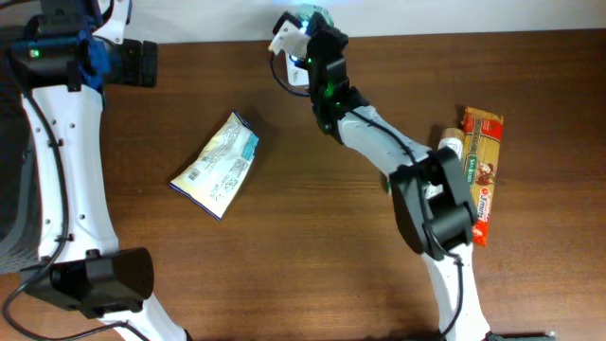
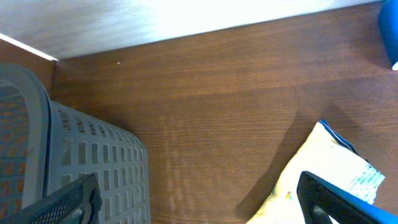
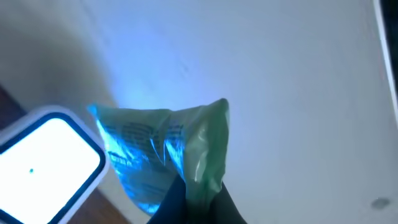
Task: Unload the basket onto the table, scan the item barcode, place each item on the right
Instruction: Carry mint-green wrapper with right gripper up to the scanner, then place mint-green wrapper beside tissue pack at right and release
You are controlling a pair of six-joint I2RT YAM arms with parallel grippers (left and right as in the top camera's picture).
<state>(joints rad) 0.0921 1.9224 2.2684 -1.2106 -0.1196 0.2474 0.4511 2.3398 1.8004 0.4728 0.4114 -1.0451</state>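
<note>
The green packet (image 3: 165, 146), clenched in the right gripper (image 3: 193, 198), is held beside the lit scanner (image 3: 50, 155) so blue glow washes its printed face; the left gripper (image 2: 199, 202) hangs released.

Table (image 1: 303, 246) was brown wood w/ visible grain, smooth, low sheen. Pouch (image 3: 155, 143) was thin crinkled plastic film, glossy, greenish. Scanner (image 3: 46, 152) had smooth plastic casing w/ a flat lit face. Basket (image 2: 93, 162) was grey matt plastic, perforated grid walls. Packet (image 1: 218, 166): creased glossy film, white & blue. Pasta pack (image 1: 483, 161): shiny printed film. Arm shells (image 1: 62, 161) were smooth white plastic, joints matt black
</note>
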